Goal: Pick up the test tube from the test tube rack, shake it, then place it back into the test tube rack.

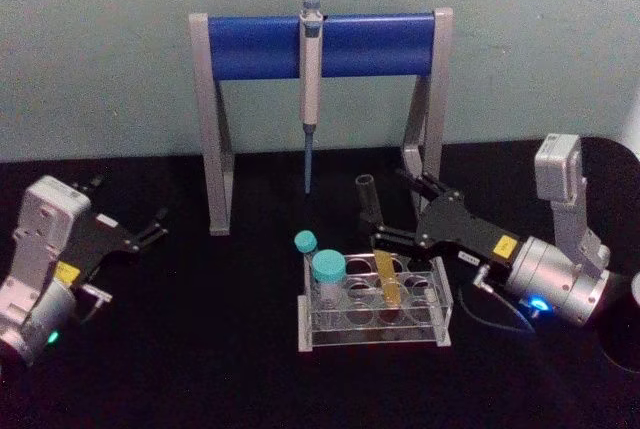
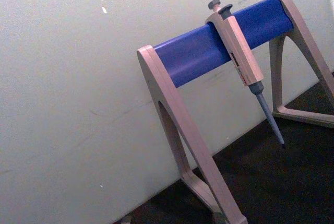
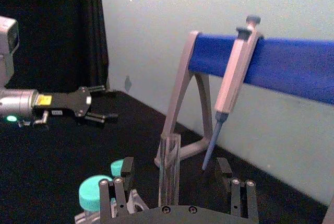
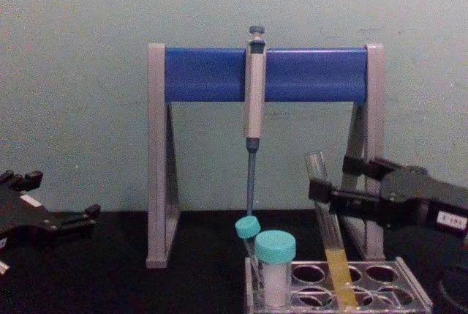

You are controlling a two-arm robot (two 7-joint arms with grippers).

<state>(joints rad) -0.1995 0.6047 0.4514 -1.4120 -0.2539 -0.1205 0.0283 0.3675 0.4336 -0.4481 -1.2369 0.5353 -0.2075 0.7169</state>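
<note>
a black table (image 1: 200,369) fills the lower half of the head view, with a pale wall behind it. at upper centre stands a grey pipette stand (image 1: 260,46) with a blue crossbar. the right arm comes in from the right edge of the frame, and the right gripper (image 1: 392,211) sits just right of centre, level with the upper part of the test tube. its two black fingers are spread, one on each side of the glass; in the right wrist view there is a gap between the tube and each finger, so nothing is clamped. the left gripper (image 1: 155,229) rests low at the left edge, well apart from the rack, with its fingers also apart and holding nothing. the test tube rack (image 1: 360,337), clear plastic with round holes, sits on the table at lower centre, in front of the stand. a grey pipette (image 4: 254,94) hangs from the middle of the crossbar, tip pointing down. the test tube (image 4: 330,233) stands in a rack hole right of the capped tubes, its open top tilted toward the left of the chest view, with yellow liquid (image 4: 340,277) in its lower part. at the rack's left end stand a white tube with a wide teal cap (image 4: 275,246) and, just behind it, a thin tube with a small teal cap (image 4: 247,227).
</note>
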